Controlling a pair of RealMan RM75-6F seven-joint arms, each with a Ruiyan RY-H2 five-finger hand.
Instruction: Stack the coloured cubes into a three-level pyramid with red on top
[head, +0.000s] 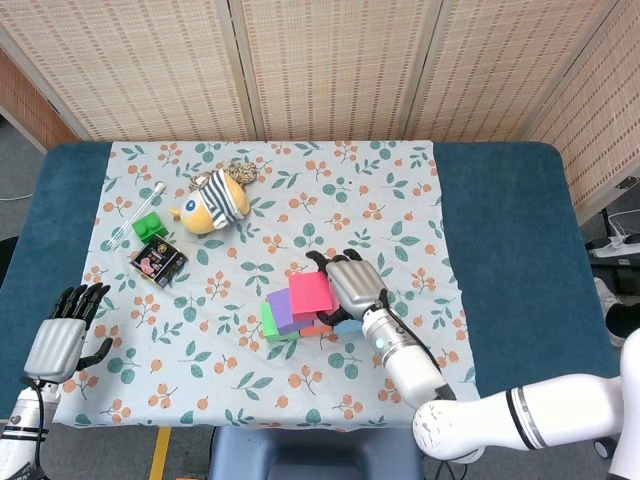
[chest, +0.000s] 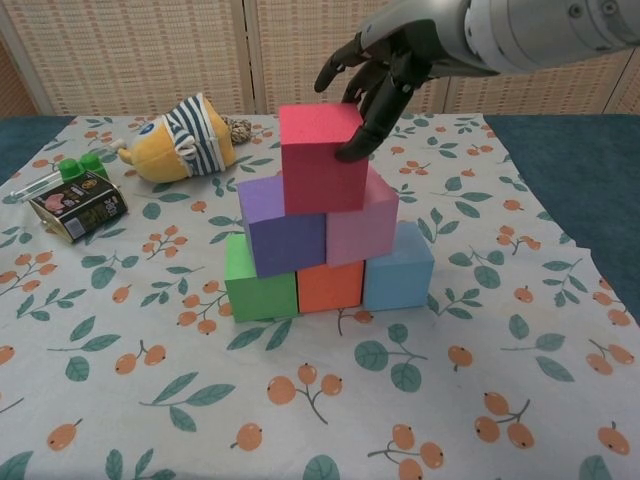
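The top cube (chest: 321, 156) was red, almost pinkish. Under it sat a purple cube (chest: 283, 229) and a pale pink cube (chest: 362, 225). The bottom row was a green cube (chest: 258, 290), an orange cube (chest: 329, 285) and a light blue cube (chest: 400, 271).

The cloth (chest: 480, 320) was white, printed with teal leaves and orange berries; the table (head: 510, 230) beneath it was dark blue. The plush toy (chest: 180, 140) was yellow with a navy-and-white striped shirt. A small brick (chest: 78, 165) was bright green, and the packet (chest: 78, 205) was black with a pink patch.

The right hand (chest: 385, 65) had black fingers and a silver back; the left hand (head: 62, 335) was grey with black fingers. The screen (head: 330, 65) behind was tan woven cane.
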